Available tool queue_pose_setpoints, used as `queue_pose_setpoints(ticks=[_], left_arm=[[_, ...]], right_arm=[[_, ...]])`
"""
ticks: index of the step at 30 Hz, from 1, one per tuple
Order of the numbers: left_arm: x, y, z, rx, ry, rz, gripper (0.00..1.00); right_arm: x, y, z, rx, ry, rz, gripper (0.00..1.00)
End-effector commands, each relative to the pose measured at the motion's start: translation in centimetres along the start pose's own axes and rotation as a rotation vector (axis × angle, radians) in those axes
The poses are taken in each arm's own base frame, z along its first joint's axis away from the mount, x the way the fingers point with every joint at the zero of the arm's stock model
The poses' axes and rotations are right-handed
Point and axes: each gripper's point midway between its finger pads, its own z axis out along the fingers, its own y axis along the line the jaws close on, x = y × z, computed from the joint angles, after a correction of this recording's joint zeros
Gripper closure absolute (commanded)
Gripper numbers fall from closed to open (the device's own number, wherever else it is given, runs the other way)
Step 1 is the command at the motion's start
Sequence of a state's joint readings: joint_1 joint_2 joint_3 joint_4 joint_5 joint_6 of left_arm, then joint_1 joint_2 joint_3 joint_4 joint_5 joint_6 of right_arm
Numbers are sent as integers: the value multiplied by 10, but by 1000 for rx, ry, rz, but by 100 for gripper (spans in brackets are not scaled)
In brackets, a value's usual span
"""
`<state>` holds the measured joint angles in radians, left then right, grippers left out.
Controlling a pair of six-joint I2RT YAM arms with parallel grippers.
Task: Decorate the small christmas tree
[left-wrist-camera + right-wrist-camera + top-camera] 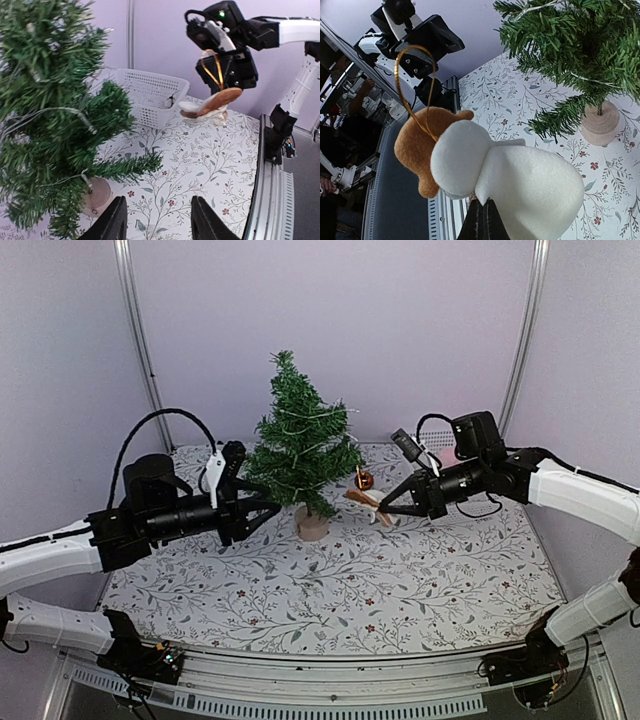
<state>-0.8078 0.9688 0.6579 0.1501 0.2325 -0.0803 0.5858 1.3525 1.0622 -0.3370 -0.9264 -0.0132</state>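
Tree (300, 445), bristly green on pale stump (311, 526); left fingers (112, 220) apart, right fingers (480, 225) clamp ornament (520, 185).

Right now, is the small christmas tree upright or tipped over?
Upright. The small christmas tree stands on its wooden base, flat on the table, its tip pointing up.

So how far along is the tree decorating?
Done: the tree carries a thin pale string. In hand: the right hand grips a brown-and-white plush ornament, clear of the branches. Left: hanging it; the left hand is open, empty.
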Motion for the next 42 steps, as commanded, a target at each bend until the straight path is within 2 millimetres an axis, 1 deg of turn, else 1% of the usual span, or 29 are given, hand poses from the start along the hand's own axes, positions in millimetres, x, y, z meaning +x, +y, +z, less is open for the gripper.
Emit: queue_pose_setpoints(ticks=[1,4,7,10,12,14,16,18,20,24,29,30,31,34,37,38,41,42], left_arm=[[-7,-18,18,41,33,105,58],[-24,-19,21,44,-21,101,65],[-37,-20,20,47,-41,108,70],[-43,-21,21,56,-31,110,71],[-43,-24,24,77,-12,100,69],[-40,-31,27,126,8,91,64],[-33,-39,30,178,28,86,58],[-26,-45,32,222,38,82,50],[-19,-50,32,251,37,82,46],[-6,-60,35,320,71,91,44],[8,-73,43,389,112,119,45],[10,-74,44,396,117,123,47],[11,-75,45,398,119,129,51],[9,-74,48,385,107,147,77],[5,-69,50,347,78,139,95],[5,-67,51,334,69,126,99],[8,-66,53,326,54,84,100],[9,-66,53,321,47,60,100]], right_arm=[[-29,20,13,-135,-33,-26,100],[-31,21,26,-169,-6,-24,100],[-28,18,38,-185,31,-15,100],[-24,16,50,-200,63,-32,100],[-24,18,56,-213,80,-37,100],[-19,21,63,-228,99,-37,100],[-16,25,67,-243,111,-47,100],[-13,28,70,-258,119,-52,100],[-12,32,71,-271,125,-53,100],[-11,37,70,-291,126,-56,100],[-9,40,70,-304,129,-51,100],[-8,41,70,-305,129,-51,100],[-8,41,70,-306,129,-51,100],[-7,40,70,-306,130,-48,100],[-2,35,71,-279,139,-41,98],[-1,33,71,-261,139,-43,95],[5,27,70,-225,143,-38,78],[6,24,69,-210,144,-34,64]])
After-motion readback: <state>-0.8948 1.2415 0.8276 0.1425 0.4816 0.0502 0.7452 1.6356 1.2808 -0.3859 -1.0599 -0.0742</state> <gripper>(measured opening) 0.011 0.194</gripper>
